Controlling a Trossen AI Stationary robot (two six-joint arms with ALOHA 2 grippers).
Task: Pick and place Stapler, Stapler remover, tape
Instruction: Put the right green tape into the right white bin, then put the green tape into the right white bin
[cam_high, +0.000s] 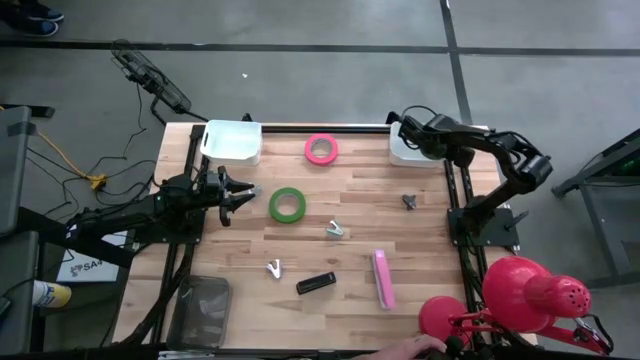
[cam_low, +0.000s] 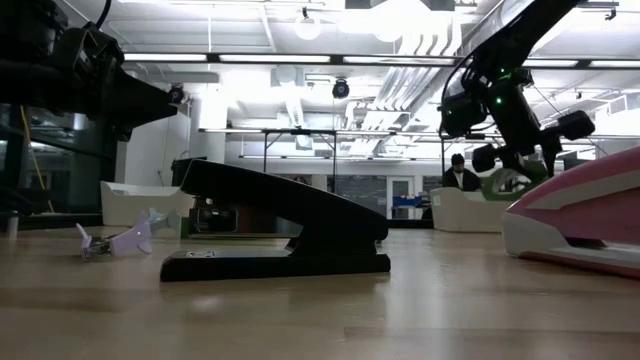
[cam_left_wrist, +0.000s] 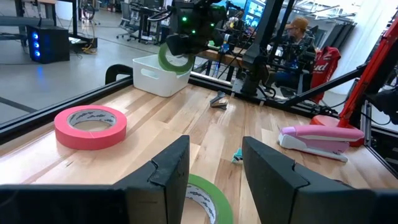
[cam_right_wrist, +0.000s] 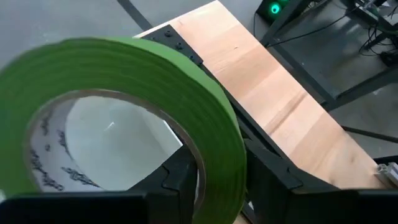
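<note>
My right gripper (cam_high: 402, 128) hovers above the white bin (cam_high: 412, 152) at the table's far right, shut on a green tape roll (cam_right_wrist: 124, 81). My left gripper (cam_high: 248, 192) is open at the table's left. Its fingers stand just left of a second green tape roll (cam_high: 288, 204), which lies flat and also shows in the left wrist view (cam_left_wrist: 208, 198). A pink tape roll (cam_high: 321, 148) lies flat near the far edge. The black stapler (cam_high: 316, 283) and pink stapler (cam_high: 383, 278) lie near the front. Three small staple removers (cam_high: 335, 230) (cam_high: 274, 268) (cam_high: 409, 201) rest on the wood. My right gripper holds the green roll by its wall (cam_right_wrist: 219, 163), one finger (cam_right_wrist: 180, 177) inside the core and one (cam_right_wrist: 270, 177) outside. The roll is lifted clear, on edge above the fingers in the wrist view. From the left wrist view it hangs (cam_left_wrist: 174, 59) over the white bin.
A second white bin (cam_high: 232, 140) stands at the far left corner. A red lamp (cam_high: 520, 295) sits on the table's near right corner, with a person's hand (cam_high: 405, 348) at the near edge. Bare wood lies in the table's middle.
</note>
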